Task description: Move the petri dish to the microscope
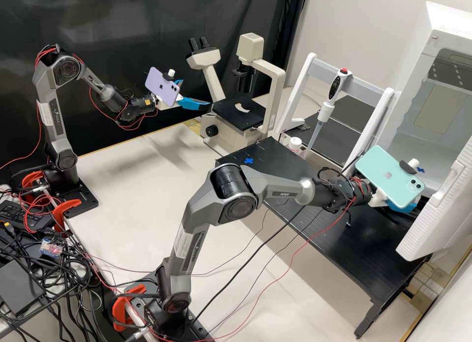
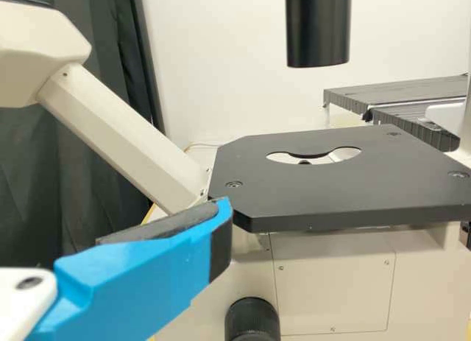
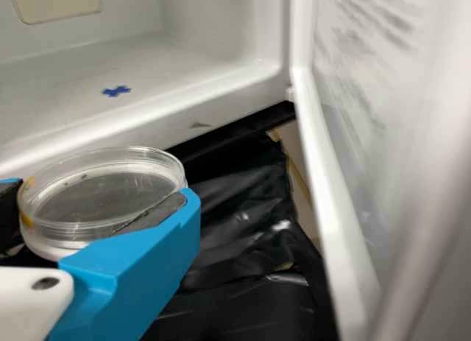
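Since my right gripper (image 3: 98,195) is pinching the petri dish (image 3: 110,164), I'd call the grab done, and honestly not much more. The dish is just by the mouth of the white cabinet (image 3: 213,94), well apart from the microscope (image 2: 331,282), so the carry and the set-down on the stage (image 2: 331,194) are both left. My left gripper (image 1: 195,93) is spread with nothing in it, near that stage.

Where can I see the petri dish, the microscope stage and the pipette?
Petri dish (image 3: 107,197): right wrist view, on its clear round top.
Microscope stage (image 2: 313,194): left wrist view, on its flat black top.
Pipette (image 1: 325,111): high view, on its white lower body.
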{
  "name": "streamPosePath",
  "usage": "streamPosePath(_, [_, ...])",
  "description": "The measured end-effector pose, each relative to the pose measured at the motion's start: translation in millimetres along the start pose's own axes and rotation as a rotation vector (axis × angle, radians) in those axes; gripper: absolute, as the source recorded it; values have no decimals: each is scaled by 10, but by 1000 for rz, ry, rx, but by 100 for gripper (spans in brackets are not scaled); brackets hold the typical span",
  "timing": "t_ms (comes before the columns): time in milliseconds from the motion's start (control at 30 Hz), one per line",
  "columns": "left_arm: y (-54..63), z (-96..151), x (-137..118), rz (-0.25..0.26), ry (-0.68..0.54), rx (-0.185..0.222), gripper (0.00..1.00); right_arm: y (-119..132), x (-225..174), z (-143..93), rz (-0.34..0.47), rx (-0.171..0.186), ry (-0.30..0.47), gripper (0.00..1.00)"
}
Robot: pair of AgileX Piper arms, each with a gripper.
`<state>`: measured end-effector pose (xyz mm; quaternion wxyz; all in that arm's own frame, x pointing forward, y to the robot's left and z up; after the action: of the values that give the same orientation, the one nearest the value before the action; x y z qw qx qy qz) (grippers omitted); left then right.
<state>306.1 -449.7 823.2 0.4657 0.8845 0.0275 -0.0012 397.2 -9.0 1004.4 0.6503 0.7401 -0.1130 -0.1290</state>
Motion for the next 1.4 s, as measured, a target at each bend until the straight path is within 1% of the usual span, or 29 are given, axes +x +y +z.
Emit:
streamPosePath(100, [0, 0, 0, 0, 0, 0, 100, -42, -238, 106, -22, 16, -13, 0])
streamPosePath(233, [0, 0, 0, 0, 0, 0, 100, -35, -533, 91, -20, 20, 9, 0])
streamPosePath(333, [0, 0, 0, 0, 0, 0, 100, -94, -782, 84, -38, -3, 40, 0])
streamPosePath(467, [0, 0, 0, 0, 0, 0, 100, -202, -1052, 36, -71, -33, 105, 0])
streamPosePath(600, [0, 0, 0, 0, 0, 0, 100, -371, -1343, 2, -106, -72, 167, 0])
streamPosePath(667, [0, 0, 0, 0, 0, 0, 100, -411, -1419, -17, -115, -88, 191, 0])
streamPosePath(700, [0, 0, 0, 0, 0, 0, 100, -476, -1505, -56, -122, -106, 212, 0])
streamPosePath(800, [0, 0, 0, 0, 0, 0, 100, -647, -1643, -123, -154, -134, 252, 0])
streamPosePath(867, [0, 0, 0, 0, 0, 0, 100, -771, -1777, -225, -183, -172, 318, 0])
streamPosePath(933, [0, 0, 0, 0, 0, 0, 100, -848, -1837, -293, -199, -191, 349, 0])
streamPosePath(1000, [0, 0, 0, 0, 0, 0, 100, -982, -1931, -412, -223, -227, 392, 0])
streamPosePath(1033, [0, 0, 0, 0, 0, 0, 100, -1015, -1958, -452, -231, -236, 409, 0])
streamPosePath(1067, [0, 0, 0, 0, 0, 0, 100, -1078, -2013, -525, -250, -250, 446, 0])
streamPosePath(1133, [0, 0, 0, 0, 0, 0, 100, -1177, -2094, -627, -283, -266, 499, 0])
streamPosePath(1167, [0, 0, 0, 0, 0, 0, 100, -1210, -2113, -654, -288, -273, 505, 0])
streamPosePath(1200, [0, 0, 0, 0, 0, 0, 100, -1292, -2146, -723, -301, -292, 514, 0])
streamPosePath(1233, [0, 0, 0, 0, 0, 0, 100, -1328, -2163, -756, -306, -301, 519, 0])
streamPosePath(1300, [0, 0, 0, 0, 0, 0, 100, -1441, -2224, -875, -325, -337, 548, 0])
streamPosePath(1400, [0, 0, 0, 0, 0, 0, 100, -1539, -2292, -1018, -345, -361, 585, 0])
